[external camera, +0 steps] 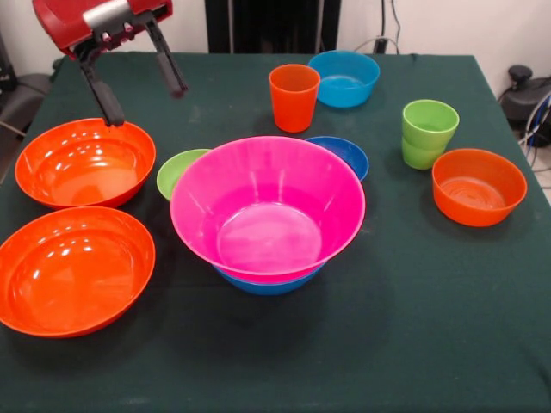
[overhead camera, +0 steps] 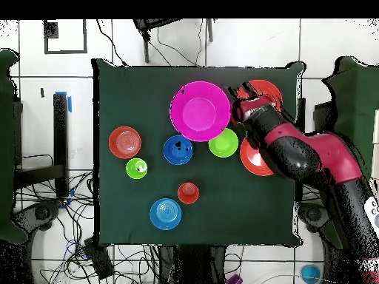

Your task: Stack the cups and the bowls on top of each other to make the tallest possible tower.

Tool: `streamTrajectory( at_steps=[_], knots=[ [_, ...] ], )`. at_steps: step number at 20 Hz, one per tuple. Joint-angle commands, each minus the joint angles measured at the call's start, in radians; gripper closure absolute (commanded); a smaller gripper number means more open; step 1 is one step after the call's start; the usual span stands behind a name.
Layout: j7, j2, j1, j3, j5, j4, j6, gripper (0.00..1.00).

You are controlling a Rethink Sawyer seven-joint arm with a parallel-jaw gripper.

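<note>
Gripper [external camera: 140,103] hangs high between the pink bowl and the near large orange bowl [external camera: 84,162], fingers [external camera: 103,93] spread apart, nothing between them. The finger tips are well above the bowls' rims; there is no contact.

Tower [external camera: 268,215] so far: the large pink bowl nested in the large blue bowl [external camera: 267,284], mid-worktop, only a blue sliver showing under the pink. A second large orange bowl [external camera: 74,268] lies just behind the first, rims almost touching. Lime green small bowl [external camera: 178,170] and dark blue small bowl [external camera: 346,153] are tucked behind the tower, close against it. Orange cup [external camera: 294,97] and light blue bowl [external camera: 344,77] are near the far edge; two lime green cups [external camera: 428,132] are nested, with a small orange bowl [external camera: 479,186] just beside them.

Handling, as judged: glossy plastic, thin-walled, stiff, likely light and slippery. The flared walls give no side grip; best hold is one finger inside and one outside the rim. A pinched rim could let a wide bowl tilt or swing. Cups, narrower, could take a squeeze across the body, though nested ones may lift together.

Worktop [external camera: 413,344] is covered in dark green cloth, which looks flat; bowls may slide little on it. The near part of the cloth is bare. In the overhead view, cables and black stands crowd the floor round the worktop.
</note>
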Motion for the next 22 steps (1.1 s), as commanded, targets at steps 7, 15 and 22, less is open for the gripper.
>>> streamTrajectory(
  at_steps=[7,15,22],
  knots=[
    [-0.499,0.090,0.114,-0.077,0.044,-0.247,0.210,0.00],
    [-0.588,0.097,0.118,-0.095,0.067,-0.294,0.256,0.00],
    [-0.564,0.072,0.122,-0.106,0.087,-0.273,0.259,0.00]
  ],
)
